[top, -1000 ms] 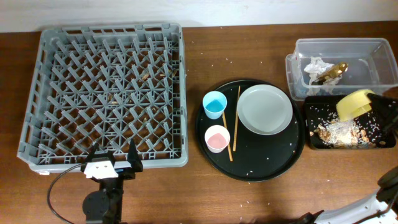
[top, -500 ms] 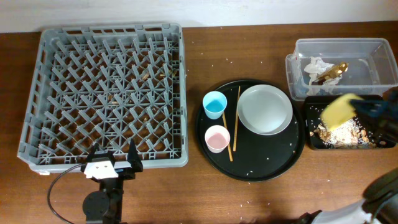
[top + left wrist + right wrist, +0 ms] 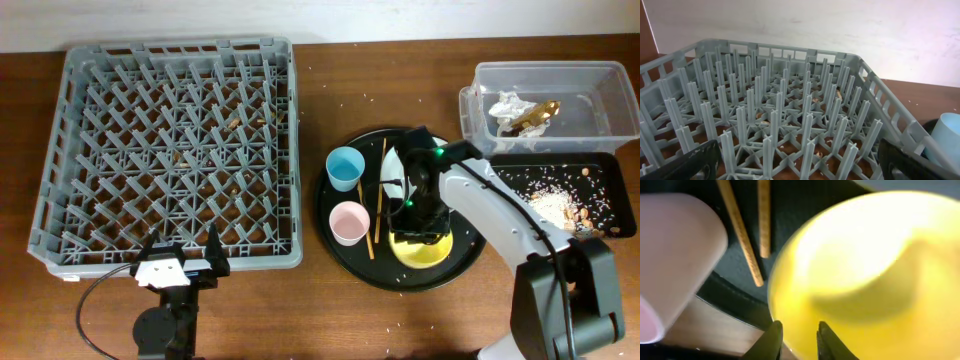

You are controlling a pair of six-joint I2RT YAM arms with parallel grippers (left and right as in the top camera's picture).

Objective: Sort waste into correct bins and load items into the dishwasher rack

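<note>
"At the near edge of the table (image 3: 300,320), how does the left gripper (image 3: 182,243) stand?"

"Its jaws are spread wide and hold nothing, just short of the near wall of the rack (image 3: 170,140). Its own camera looks along the upright pegs and catches the blue cup (image 3: 947,135) at the right."

"And the right gripper (image 3: 797,335)?"

"It is opening at the rim of the bowl (image 3: 860,265), one finger outside and one inside. Only the wrist view shows that, because from overhead the arm covers the fingers. The bowl is mouth up over the near right part of the round tray (image 3: 350,258)."

"Farther back?"

"The pink cup (image 3: 348,222) comes first and the blue cup is beyond it, both mouth up at the tray's left. The chopsticks (image 3: 380,195) lie beside them, nearly parallel, with their long axes running near to far. The plate (image 3: 391,172) is mostly under the arm."

"What does overhead alone give?"

"It gives the bins at the far right. The black tray (image 3: 615,180) is strewn with scraps (image 3: 555,205). Just behind it is the tub (image 3: 590,100), with a napkin (image 3: 508,103) and a wrapper (image 3: 535,113) inside."
</note>
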